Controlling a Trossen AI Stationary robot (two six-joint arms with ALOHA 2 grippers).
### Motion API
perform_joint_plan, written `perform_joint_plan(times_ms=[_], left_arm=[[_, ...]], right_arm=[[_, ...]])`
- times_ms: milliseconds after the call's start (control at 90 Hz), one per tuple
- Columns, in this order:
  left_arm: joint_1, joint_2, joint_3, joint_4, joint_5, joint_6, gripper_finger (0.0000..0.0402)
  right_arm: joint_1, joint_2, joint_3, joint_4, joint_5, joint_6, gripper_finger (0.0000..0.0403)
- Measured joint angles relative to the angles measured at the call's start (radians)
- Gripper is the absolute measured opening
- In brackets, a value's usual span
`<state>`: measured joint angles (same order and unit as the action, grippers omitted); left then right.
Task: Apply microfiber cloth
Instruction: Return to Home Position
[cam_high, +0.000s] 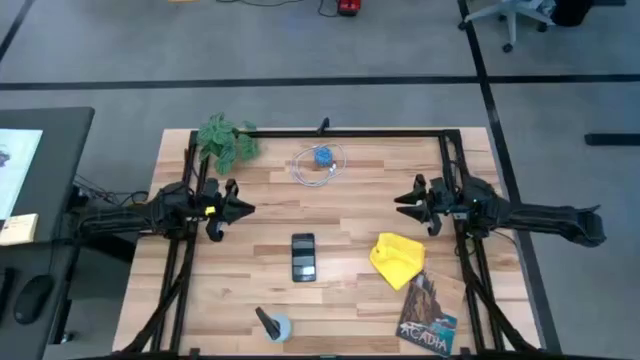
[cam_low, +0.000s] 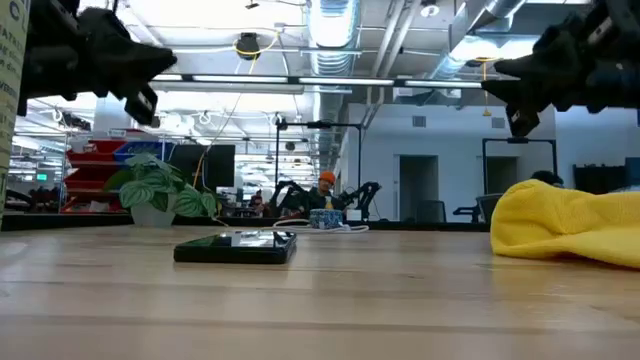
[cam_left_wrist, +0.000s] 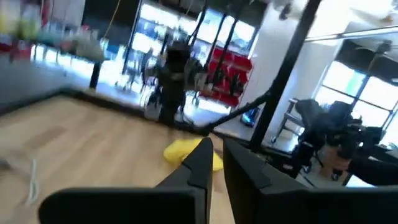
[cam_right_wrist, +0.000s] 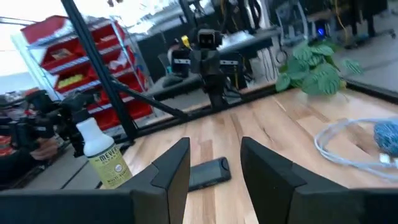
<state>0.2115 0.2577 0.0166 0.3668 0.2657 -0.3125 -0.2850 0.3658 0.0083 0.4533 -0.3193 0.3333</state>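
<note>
- One table (cam_high: 350, 300): wooden top, bearing everything below.
- My two arms: my left gripper (cam_high: 243, 209) hung above the table's left side, jaws nearly pressed together; my right gripper (cam_high: 402, 204) hung above the right side, jaws spread.
- One microfiber cloth (cam_high: 398, 259): yellow, rumpled, lying near my right gripper, beside one book (cam_high: 428, 314).
- One plant (cam_high: 226, 142), at the far left corner.
- One smartphone (cam_high: 303, 256), flat at centre.
- One spray bottle (cam_high: 271, 324), at the near edge.
- One coiled cable (cam_high: 320, 163).

Bright yellow cloth (cam_high: 399, 258), black smartphone (cam_high: 303, 257)
</note>
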Motion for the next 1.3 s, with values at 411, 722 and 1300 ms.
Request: perform_joint_plan(times_ms=[411,722,1300], left_arm=[[0.007,0.004,-0.003,-0.157,-0.174,0.120,0.0014],[0.006,0.024,0.003,-0.341,-0.200,0.107,0.0014],[-0.091,-0.258,0.011,-0.373,-0.202,0.254,0.0014]], right_arm=[[0.003,0.000,0.000,-0.131,0.142,0.115,0.0127],[0.003,0.000,-0.001,-0.269,0.141,0.145,0.0127],[0.003,0.000,-0.002,-0.406,0.143,0.147,0.0127]])
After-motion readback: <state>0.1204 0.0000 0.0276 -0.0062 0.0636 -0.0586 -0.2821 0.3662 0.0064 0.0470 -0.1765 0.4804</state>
